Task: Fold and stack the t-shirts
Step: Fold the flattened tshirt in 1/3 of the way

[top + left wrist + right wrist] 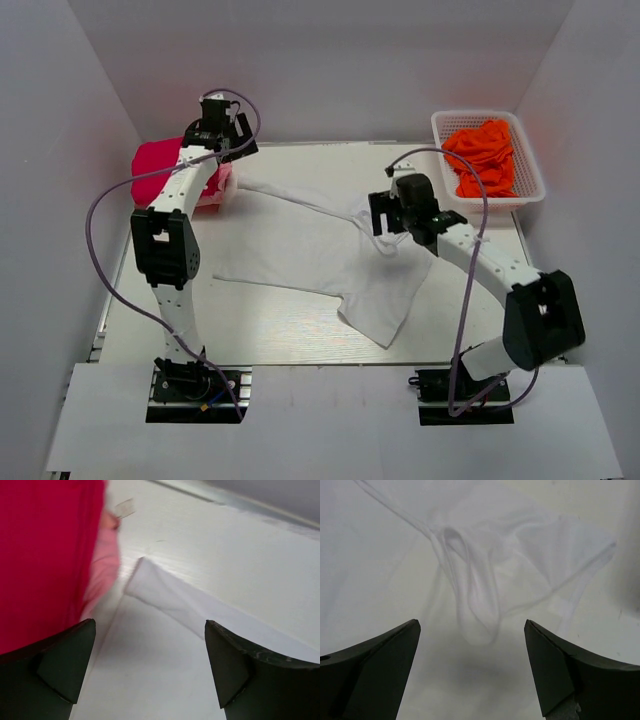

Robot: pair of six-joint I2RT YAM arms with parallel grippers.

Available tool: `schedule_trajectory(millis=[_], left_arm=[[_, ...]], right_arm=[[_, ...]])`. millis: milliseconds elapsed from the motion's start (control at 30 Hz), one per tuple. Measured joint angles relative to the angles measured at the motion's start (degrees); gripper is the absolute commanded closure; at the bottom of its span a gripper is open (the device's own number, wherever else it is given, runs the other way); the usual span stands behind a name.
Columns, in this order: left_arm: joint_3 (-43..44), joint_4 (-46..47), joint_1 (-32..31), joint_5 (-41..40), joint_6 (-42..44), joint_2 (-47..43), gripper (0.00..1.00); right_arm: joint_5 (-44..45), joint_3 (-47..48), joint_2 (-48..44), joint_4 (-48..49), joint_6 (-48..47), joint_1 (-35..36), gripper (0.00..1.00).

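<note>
A white t-shirt (310,255) lies spread and rumpled in the middle of the table, its hem toward the left. A folded crimson-pink shirt (158,165) on a paler pink one (218,190) sits at the far left. Orange shirts (485,155) fill the basket. My left gripper (232,150) is open and empty above the white shirt's far hem corner, beside the crimson shirt (45,555). My right gripper (385,222) is open and empty above a bunched fold of the white shirt (475,600).
A white lattice basket (530,165) stands at the far right corner. White walls enclose the table on three sides. Purple cables loop off both arms.
</note>
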Motion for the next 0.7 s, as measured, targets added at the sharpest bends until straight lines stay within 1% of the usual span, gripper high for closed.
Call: schedule_trajectory(millis=[100,200,400,533,567,633,667,700], left_arm=[[4.04,1.03,-0.26,5.99,0.26,1.05,0.0],[8.04,2.51,-0.44,12.0,0.09,4.42,0.0],[10.91,7.17,-1.25,22.27,-0.57,13.77,0.0],[16.44,7.76,-2.03,25.92,-0.94,22.95,0.0],[17.38,7.56,-2.23,26.43,-0.98,24.72,0.0],[17.75,6.82,-2.6,26.84,-0.7,26.86,0.0],[17.73,7.19,-2.69,26.93,-0.79,26.75,0.0],[16.83,7.06,-2.78,26.34,-0.74,25.94,0.0]], right_arm=[[-2.21,7.82,7.34,-0.02,0.92,-0.11,0.1],[-4.28,14.62,15.58,0.24,2.23,-0.35,0.1],[-9.73,20.13,27.17,2.12,4.72,-0.85,0.1],[-13.51,24.17,33.35,4.11,4.92,-1.03,0.1],[-14.38,24.59,34.27,4.9,4.81,-1.03,0.11],[-16.63,24.68,35.21,5.57,4.37,-0.76,0.13],[-18.1,24.65,35.34,5.66,4.07,-0.66,0.15],[-19.5,24.59,35.34,5.84,3.65,-0.5,0.15]])
